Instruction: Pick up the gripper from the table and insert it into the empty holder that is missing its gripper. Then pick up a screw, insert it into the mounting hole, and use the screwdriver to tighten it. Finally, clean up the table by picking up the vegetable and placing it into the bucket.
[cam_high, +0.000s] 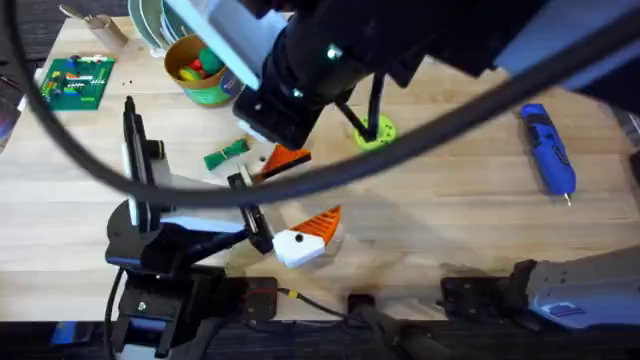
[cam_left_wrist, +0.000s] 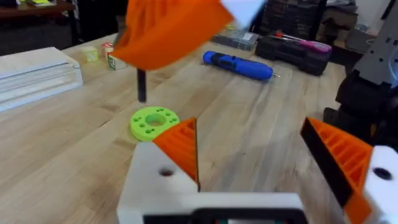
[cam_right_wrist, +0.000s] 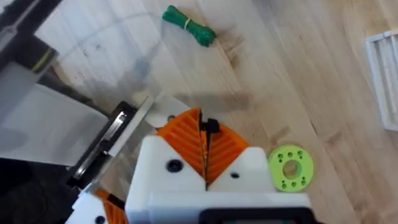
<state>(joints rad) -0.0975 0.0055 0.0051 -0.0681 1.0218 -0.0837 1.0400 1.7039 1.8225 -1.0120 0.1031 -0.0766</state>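
- Closest in, my right gripper (cam_right_wrist: 205, 146) has its orange pads pressed together, pinching a short dark pin that I take to be the screw (cam_right_wrist: 211, 126).
- My left gripper (cam_left_wrist: 249, 124) sits spread wide, nothing between its fingers, on the near side of the green ring disc (cam_left_wrist: 153, 121).
- On it, the orange gripper (cam_left_wrist: 180, 146) looks seated in the white holder (cam_left_wrist: 155, 180), so I judge insertion done and the screw step in hand.
- Next move: line the screw up over the mounting hole (cam_left_wrist: 166, 171), lower it straight, then let go without tipping it.
- Nearer than the disc, from the left wrist view, my right gripper hangs above the table (cam_high: 450, 220).
- Vegetable (cam_right_wrist: 188, 25) lies on the wood, well apart from the disc, not yet binned.
- Screwdriver (cam_left_wrist: 238, 65) lies untouched well beyond the disc; I can read no label on it.
- Bucket (cam_high: 207, 95) stands farthest, past the vegetable from the disc; no writing is legible anywhere.
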